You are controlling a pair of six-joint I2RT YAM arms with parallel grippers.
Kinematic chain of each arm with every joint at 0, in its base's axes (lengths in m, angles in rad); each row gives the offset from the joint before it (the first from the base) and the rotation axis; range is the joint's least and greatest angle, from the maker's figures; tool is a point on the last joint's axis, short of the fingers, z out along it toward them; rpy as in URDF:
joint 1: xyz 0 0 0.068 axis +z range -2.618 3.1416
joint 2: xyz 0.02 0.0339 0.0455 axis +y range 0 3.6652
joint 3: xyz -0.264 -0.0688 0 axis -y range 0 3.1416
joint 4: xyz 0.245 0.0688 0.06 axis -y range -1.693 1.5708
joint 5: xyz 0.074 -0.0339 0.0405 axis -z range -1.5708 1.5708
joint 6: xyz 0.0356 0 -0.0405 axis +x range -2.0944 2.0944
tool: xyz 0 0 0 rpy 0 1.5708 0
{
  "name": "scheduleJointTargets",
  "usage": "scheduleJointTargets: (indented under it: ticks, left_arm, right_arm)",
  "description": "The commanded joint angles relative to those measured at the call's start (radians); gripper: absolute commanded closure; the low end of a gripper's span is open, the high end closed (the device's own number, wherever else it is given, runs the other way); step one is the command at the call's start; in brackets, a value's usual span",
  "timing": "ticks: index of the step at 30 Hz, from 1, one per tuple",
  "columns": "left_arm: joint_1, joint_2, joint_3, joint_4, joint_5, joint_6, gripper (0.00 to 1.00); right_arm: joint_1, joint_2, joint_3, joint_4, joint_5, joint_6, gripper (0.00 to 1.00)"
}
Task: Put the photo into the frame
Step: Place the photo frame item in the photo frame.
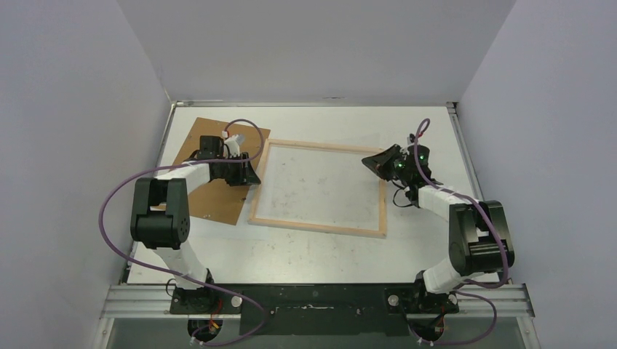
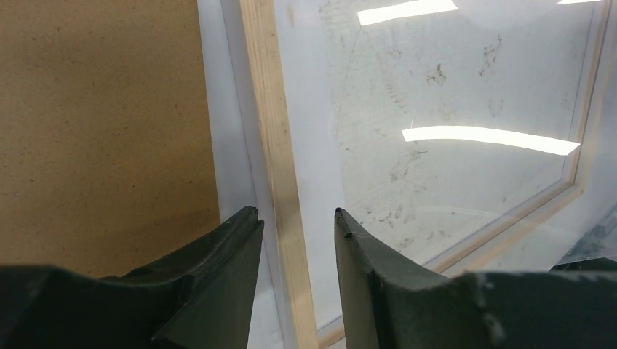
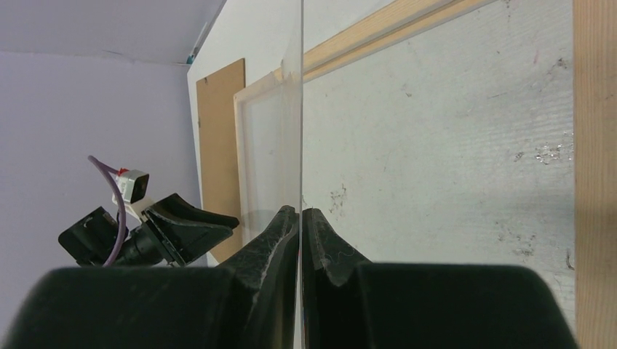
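The frame (image 1: 317,226) of pale wood lies flat in the middle of the table. No photo shows in any view. My right gripper (image 1: 375,161) is over the frame's far right corner, shut on the edge of a thin clear pane (image 3: 300,109). The right wrist view shows the pane edge-on, pinched between the tips of that gripper (image 3: 300,212), with the frame's bar (image 3: 593,145) at the right. My left gripper (image 1: 251,174) is open at the frame's left side. In the left wrist view its jaws (image 2: 297,218) straddle the left bar (image 2: 280,145) without touching it. The pane (image 2: 466,109) reflects the lights.
A brown fibreboard backing panel (image 1: 211,196) lies flat left of the frame, under my left arm; it also shows in the left wrist view (image 2: 94,123) and the right wrist view (image 3: 218,131). Grey walls close in the table on three sides.
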Motion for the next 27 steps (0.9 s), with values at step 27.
scheduleJointTargets:
  ticks: [27]
  left_arm:
    - [-0.012, 0.013, 0.051, 0.014, 0.0, 0.012, 0.61]
  right_arm:
    - [-0.062, 0.059, 0.047, -0.009, -0.158, -0.074, 0.95]
